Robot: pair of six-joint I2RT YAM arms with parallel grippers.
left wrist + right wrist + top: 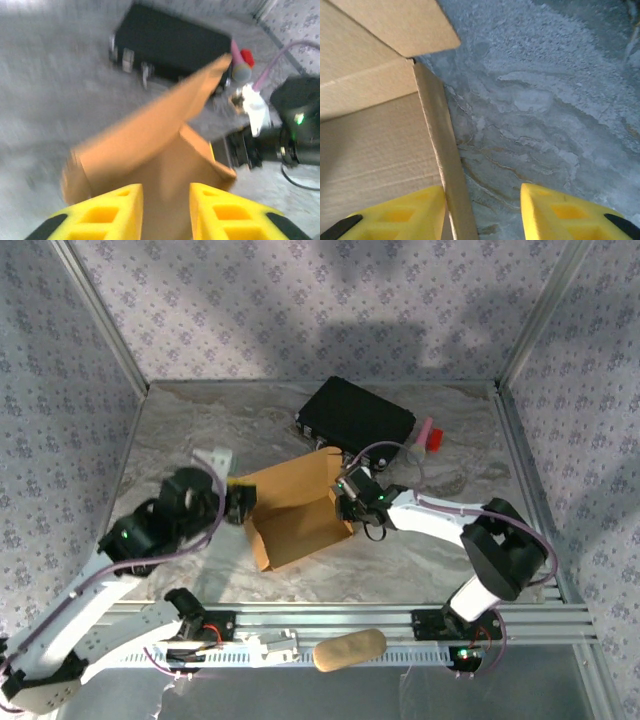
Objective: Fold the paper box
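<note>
**Op 1:** I'm seeing the paper box in plain tan-brown, no print.

**Op 2:** And the case?

**Op 1:** It's black with silvery metal trim. The table reads as marbled grey and white, and the walls are pale lilac with a small repeating floral print.

**Op 2:** On my feed the left gripper has bright yellow fingers, black at the base.

**Op 1:** The right gripper has the same yellow, and there's a purple cable too.

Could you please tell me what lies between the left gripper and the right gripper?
The paper box, partly folded with flaps up, lies between the left gripper and the right gripper, as the top view shows.
</note>
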